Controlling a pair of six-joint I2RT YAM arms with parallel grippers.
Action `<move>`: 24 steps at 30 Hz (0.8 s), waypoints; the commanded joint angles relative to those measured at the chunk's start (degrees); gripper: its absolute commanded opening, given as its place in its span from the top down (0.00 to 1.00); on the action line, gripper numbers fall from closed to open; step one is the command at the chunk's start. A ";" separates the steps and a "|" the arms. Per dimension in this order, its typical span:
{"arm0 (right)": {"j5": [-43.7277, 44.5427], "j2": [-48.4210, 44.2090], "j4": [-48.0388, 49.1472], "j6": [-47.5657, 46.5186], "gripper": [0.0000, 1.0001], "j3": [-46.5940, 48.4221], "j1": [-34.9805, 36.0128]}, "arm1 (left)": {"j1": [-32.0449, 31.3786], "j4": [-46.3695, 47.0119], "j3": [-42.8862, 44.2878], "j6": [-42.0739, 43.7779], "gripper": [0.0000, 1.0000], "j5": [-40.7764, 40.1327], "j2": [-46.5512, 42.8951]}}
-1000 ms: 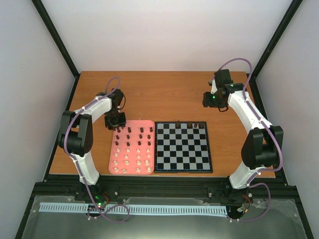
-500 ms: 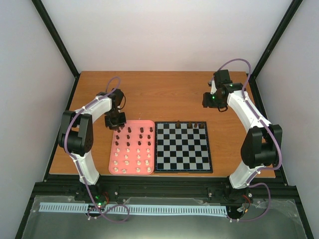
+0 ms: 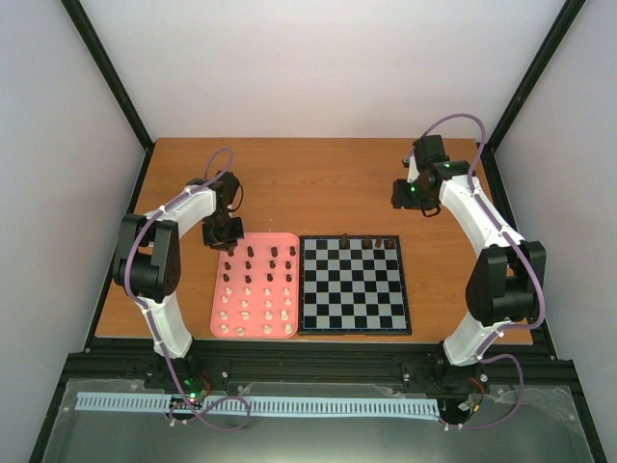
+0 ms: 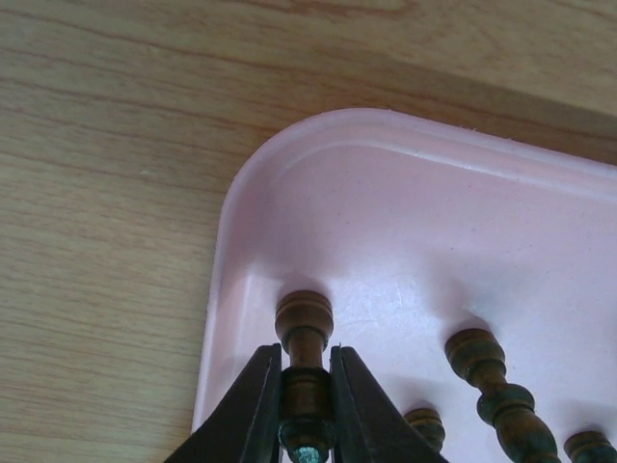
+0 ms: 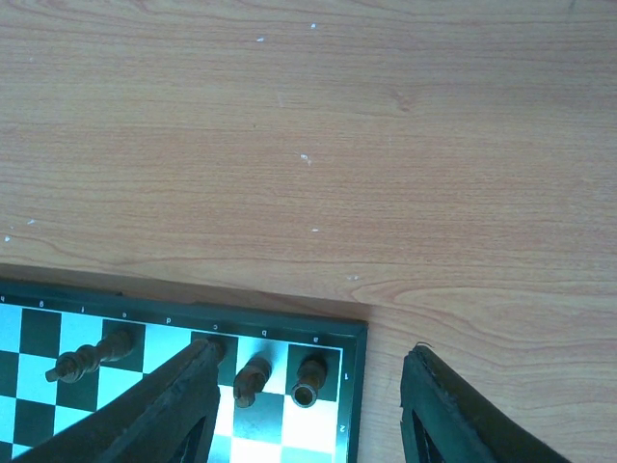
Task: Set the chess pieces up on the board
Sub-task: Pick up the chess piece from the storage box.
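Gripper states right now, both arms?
Left gripper: shut on a dark piece.
Right gripper: open, holding nothing.

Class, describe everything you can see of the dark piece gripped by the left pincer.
The piece is dark brown, like turned glossy wood, with a ringed round base under a narrow neck. It stands upright in the far left corner of the pink tray, its body clamped between the black fingers of the left pincer. Its base is in view just beyond the fingertips, on the tray.
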 commanded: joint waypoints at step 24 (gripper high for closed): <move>4.26 0.56 -0.39 0.24 0.49 2.01 -1.35 | -29.73 -17.46 55.90 8.06 0.99 16.13 21.84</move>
